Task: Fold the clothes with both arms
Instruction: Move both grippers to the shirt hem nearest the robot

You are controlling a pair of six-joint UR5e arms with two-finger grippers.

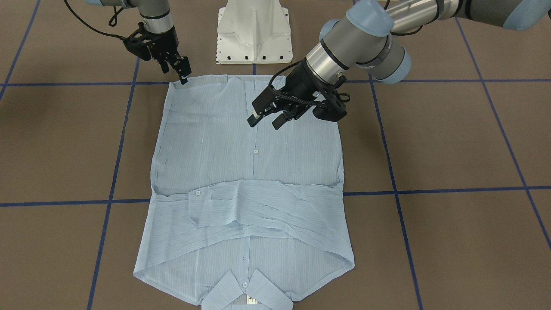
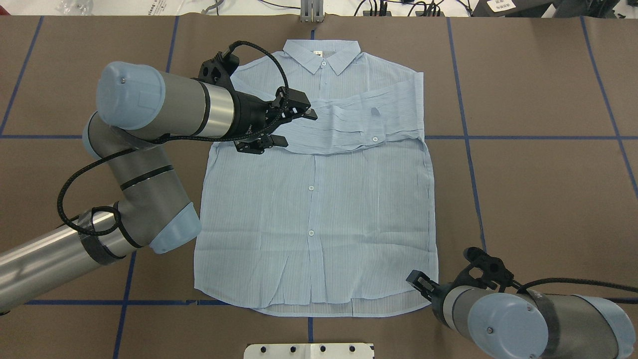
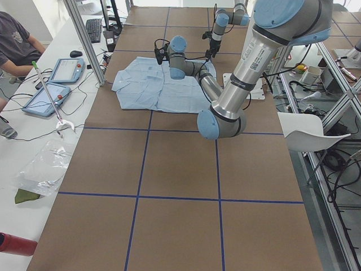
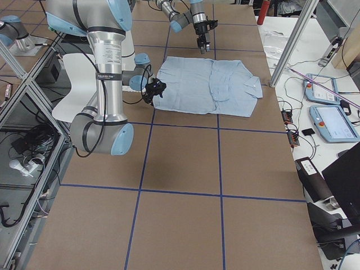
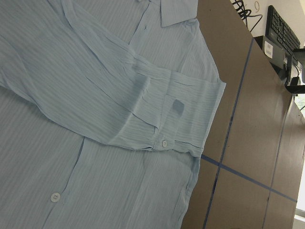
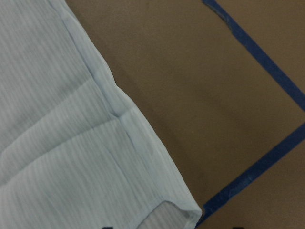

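Sleeves [image 1: 258,206] folded; hem fold looks next. Right gripper [image 1: 184,73] spread at one shirt corner [image 1: 174,85]; left gripper [image 1: 264,122], spread and empty, needs the other.

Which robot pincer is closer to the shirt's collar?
The left pincer. It hovers open over the shirt, by the folded sleeves just below the collar. The right pincer is far off, at the bottom hem corner.

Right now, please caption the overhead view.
Shirt flat, sleeves folded across; left gripper open above it, right gripper at hem corner.
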